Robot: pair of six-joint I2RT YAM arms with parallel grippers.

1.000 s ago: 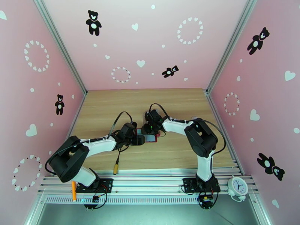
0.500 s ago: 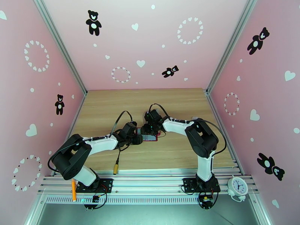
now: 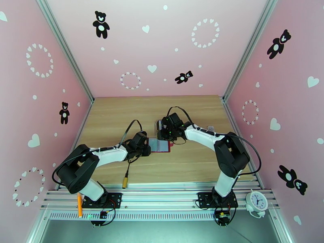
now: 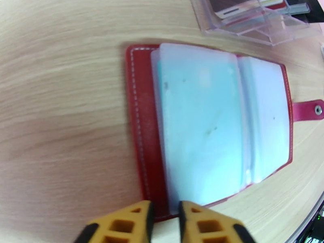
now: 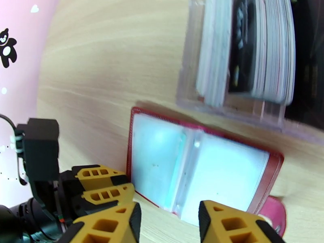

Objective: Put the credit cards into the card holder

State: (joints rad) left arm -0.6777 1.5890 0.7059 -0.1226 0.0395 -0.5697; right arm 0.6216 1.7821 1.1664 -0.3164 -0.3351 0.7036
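Okay, left hand (image 4: pixel 165 218) first: fingers almost together, pinched on the left edge of the card holder (image 4: pixel 139 134), with the red cover and the rim of a clear sleeve in the pinch. Right hand (image 5: pixel 168 219): fingers spread wide, nothing between them, hanging over the open holder.

The card holder lies open and flat on the counter (image 4: pixel 60 118) between my two hands, clear sleeves (image 4: pixel 263 118) facing up. The page on my left hand's side looks teal through the plastic; the other page is pale. The snap tab (image 4: pixel 310 110) sticks out flat at the holder's right end.

Just far of the holder, close to its far edge, sits a clear plastic rack (image 5: pixel 188 77). The credit cards (image 5: pixel 247 49) stand on edge in it, pale ones packed tight with a black one among them. In the top view my right hand (image 3: pixel 164 132) is just beside that rack and my left hand (image 3: pixel 146 150) is at the holder's left edge.
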